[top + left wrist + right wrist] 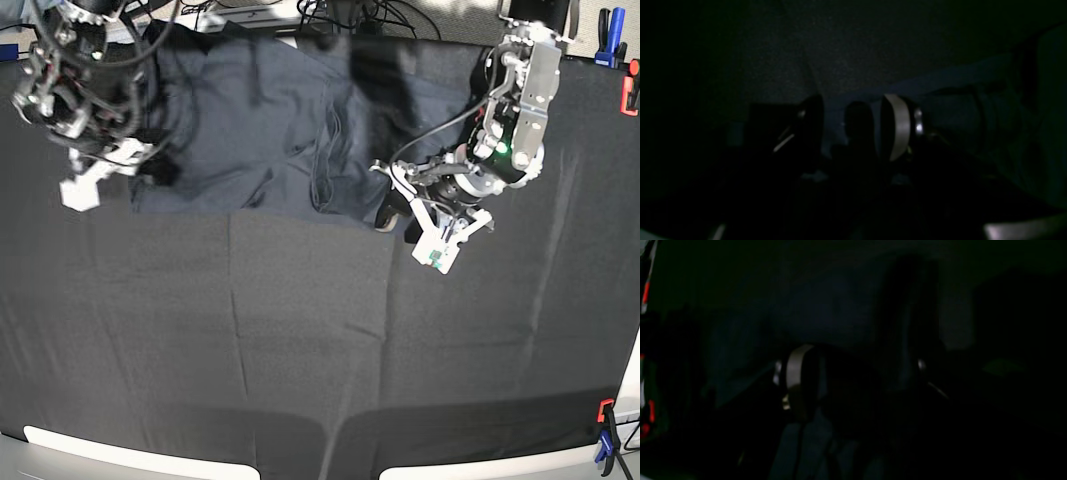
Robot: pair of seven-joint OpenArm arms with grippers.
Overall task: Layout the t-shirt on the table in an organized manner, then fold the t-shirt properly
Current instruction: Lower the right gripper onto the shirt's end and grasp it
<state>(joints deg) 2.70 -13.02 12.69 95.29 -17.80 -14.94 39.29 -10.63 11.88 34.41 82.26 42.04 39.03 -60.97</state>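
The dark navy t-shirt [270, 120] lies spread at the back of the table [300, 340], wrinkled, with a fold ridge down its middle. My left gripper [398, 216] is raised at the shirt's near right corner. In the left wrist view its two fingers [895, 126] stand apart, and bluish cloth [957, 110] lies beyond them. My right gripper [157, 168] is at the shirt's near left edge. The dim right wrist view shows its fingers [800, 380] wide apart over fabric [806, 446]. Neither gripper visibly pinches cloth.
Blue [607, 25] and red [630, 90] clamps stand at the back right corner, and another clamp [605, 430] at the front right. Cables [350, 15] run behind the shirt. Black cloth covers the table's whole front half, with pale edges [130, 450] at the front.
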